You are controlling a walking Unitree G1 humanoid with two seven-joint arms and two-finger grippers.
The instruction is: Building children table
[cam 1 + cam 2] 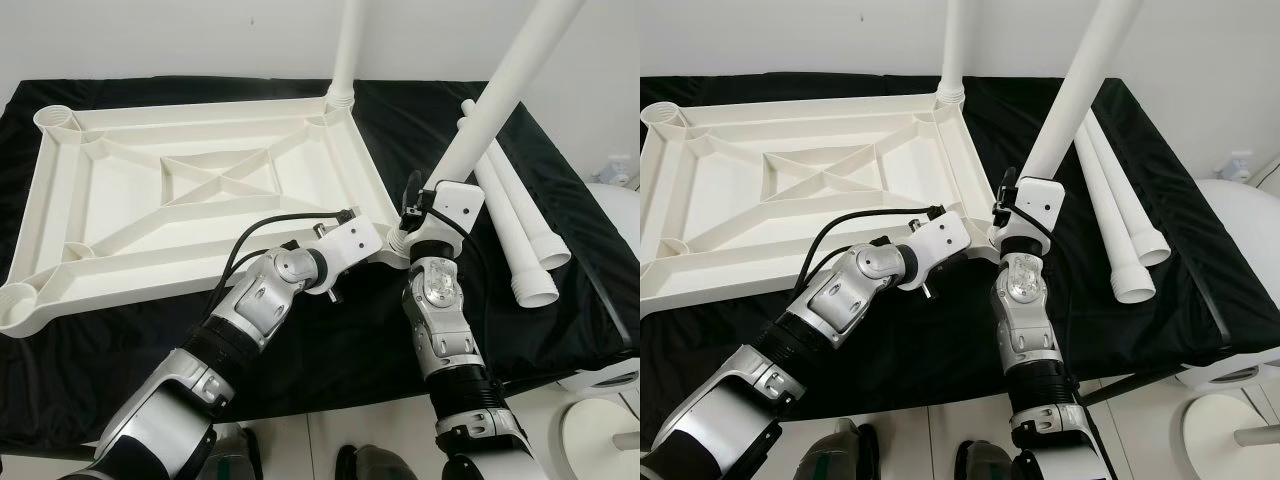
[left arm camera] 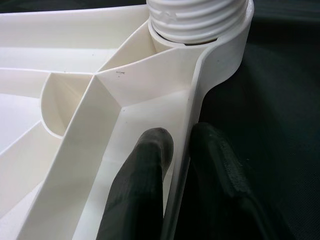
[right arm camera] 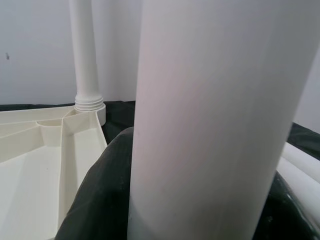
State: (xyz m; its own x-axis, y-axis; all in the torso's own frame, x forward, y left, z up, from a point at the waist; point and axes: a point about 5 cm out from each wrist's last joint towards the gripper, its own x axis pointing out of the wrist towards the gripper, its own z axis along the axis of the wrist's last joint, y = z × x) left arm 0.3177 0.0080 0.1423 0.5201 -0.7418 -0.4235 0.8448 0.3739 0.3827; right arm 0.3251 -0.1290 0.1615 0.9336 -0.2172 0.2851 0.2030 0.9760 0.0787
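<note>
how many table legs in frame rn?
4. One leg stands in the tabletop's far corner socket, one leg is in the right claw, two loose legs lie on the black cloth.

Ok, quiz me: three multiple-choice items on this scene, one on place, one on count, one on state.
1. Where do the spare legs lie?
A. on the black cloth, right of the tabletop
B. inside the tabletop
C. on the floor

2. How many spare legs lie loose?
A. one
B. two
C. four

3. What does the left tool do?
A. hangs open
B. pinches the tabletop rim
C. holds a leg

Key: 1 A, they rest on cloth beside it; 2 B, two tubes lie together; 3 B, a finger sits on each side of the rim.
</note>
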